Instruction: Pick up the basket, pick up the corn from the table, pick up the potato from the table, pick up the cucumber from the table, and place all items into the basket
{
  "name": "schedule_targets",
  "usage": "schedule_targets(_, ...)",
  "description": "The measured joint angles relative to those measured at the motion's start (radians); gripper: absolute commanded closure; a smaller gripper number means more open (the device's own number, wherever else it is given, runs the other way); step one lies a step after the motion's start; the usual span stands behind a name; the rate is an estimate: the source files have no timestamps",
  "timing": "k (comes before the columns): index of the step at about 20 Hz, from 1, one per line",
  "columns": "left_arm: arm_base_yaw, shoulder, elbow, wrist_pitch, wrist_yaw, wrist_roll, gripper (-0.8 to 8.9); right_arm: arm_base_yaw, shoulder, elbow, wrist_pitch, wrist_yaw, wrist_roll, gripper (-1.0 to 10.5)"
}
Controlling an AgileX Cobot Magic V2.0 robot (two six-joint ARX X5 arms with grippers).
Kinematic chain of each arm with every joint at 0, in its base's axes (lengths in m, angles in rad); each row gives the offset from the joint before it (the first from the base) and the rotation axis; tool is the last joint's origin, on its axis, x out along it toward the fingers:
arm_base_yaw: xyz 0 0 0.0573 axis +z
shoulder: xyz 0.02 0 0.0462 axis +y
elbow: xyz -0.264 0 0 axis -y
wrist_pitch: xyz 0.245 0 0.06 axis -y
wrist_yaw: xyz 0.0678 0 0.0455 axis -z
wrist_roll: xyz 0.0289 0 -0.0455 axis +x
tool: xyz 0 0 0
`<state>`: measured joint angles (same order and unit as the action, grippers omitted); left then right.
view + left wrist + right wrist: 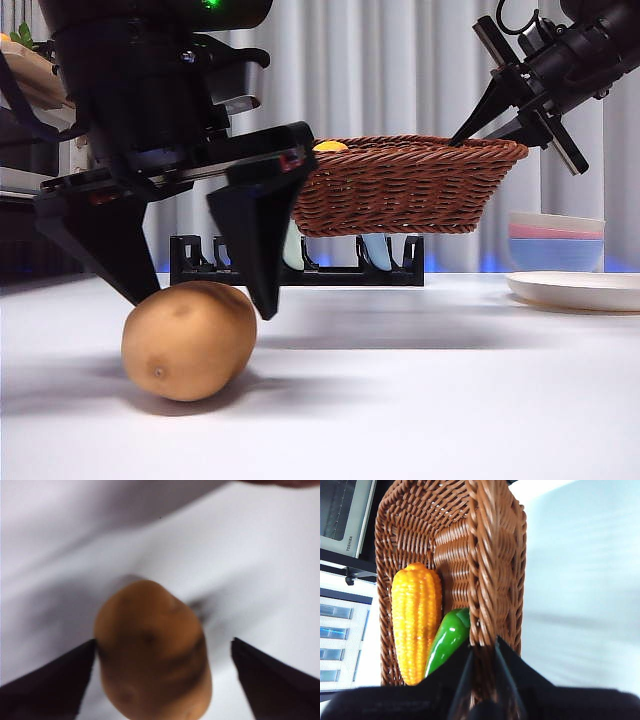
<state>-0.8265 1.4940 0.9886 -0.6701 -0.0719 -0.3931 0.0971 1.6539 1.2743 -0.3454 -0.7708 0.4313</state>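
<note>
Woven basket [410, 185]: right gripper [482, 652] clenched | smooth potato [188, 340]: left gripper [162, 652] released

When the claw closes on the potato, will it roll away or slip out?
The potato is a smooth rounded oval resting on the bare table, so it could probably roll if pushed on one side only. The left claw is open around it, so a centred squeeze should likely hold. Its smooth skin may slip a little.
</note>
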Motion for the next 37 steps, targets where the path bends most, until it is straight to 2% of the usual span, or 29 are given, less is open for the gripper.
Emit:
schedule_targets(9,0.017,-0.019,0.000,-0.018,0.000,0.044,8.21,0.000,0.000,0.000,0.000,-0.023,-0.002,9.6)
schedule_targets(12,0.019,-0.203,0.008,-0.090,0.014,0.045,8.21,0.000,0.000,0.000,-0.027,-0.019,-0.015,9.6)
schedule_targets(15,0.019,-0.405,0.096,-0.195,0.035,0.045,8.21,0.009,0.000,0.000,-0.061,0.018,-0.037,9.6)
schedule_targets(18,0.020,-0.495,0.258,-0.162,0.008,0.054,8.21,0.045,0.000,0.000,-0.103,0.039,-0.060,9.6)
schedule_targets(23,0.071,-0.335,0.450,-0.064,-0.027,0.147,8.21,0.180,0.003,0.000,-0.111,0.037,-0.079,9.6)
schedule_targets(26,0.121,-0.143,0.463,0.010,-0.020,0.179,8.21,0.242,0.003,0.000,-0.110,0.037,-0.080,9.6)
schedule_targets(32,0.189,0.126,0.470,-0.003,-0.003,0.190,8.03,0.276,0.006,0.000,-0.112,0.039,-0.080,9.6)
schedule_targets(33,0.190,0.134,0.470,-0.011,-0.003,0.190,7.40,0.276,0.006,0.000,-0.113,0.039,-0.080,9.6)
schedule_targets(36,0.190,0.126,0.471,-0.009,-0.002,0.190,3.28,0.275,0.006,0.000,-0.109,0.037,-0.079,9.6)
schedule_targets(37,0.192,0.124,0.473,-0.009,-0.002,0.190,2.61,0.276,0.006,0.000,-0.110,0.038,-0.079,9.6)
